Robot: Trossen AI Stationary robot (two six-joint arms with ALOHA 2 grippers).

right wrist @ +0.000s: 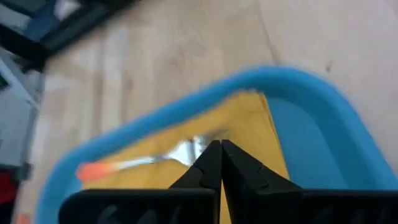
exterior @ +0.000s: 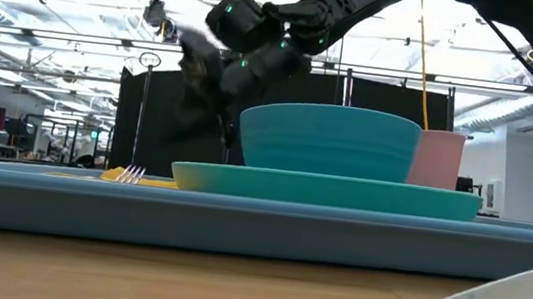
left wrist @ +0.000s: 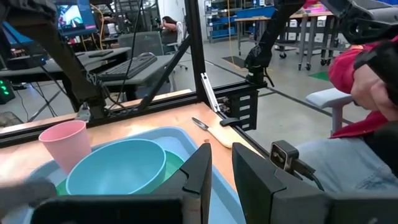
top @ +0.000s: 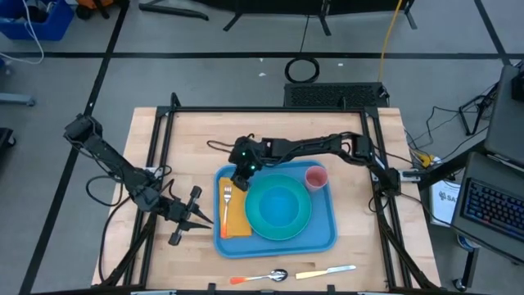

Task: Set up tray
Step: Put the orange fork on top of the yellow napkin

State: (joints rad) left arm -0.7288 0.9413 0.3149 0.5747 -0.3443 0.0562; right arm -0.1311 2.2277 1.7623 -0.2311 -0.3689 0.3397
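Spoon (top: 268, 277) and knife (top: 326, 271) lie on the near tabletop (top: 368, 254). Left gripper (top: 190, 216), fingers slightly apart, waits left of the tray (top: 326, 238), mid-tabletop. Right gripper (top: 238, 176), fingers together, hovers over the fork (top: 227, 201). Tray probably stiff, light, slippery; grasp its rim.

Work surface is a light wooden table (top: 164, 143). The blue tray (top: 327, 233) lies flat on it near the middle. A spoon (top: 264, 277) and a knife (top: 326, 271) lie on bare wood beside the tray's near edge.
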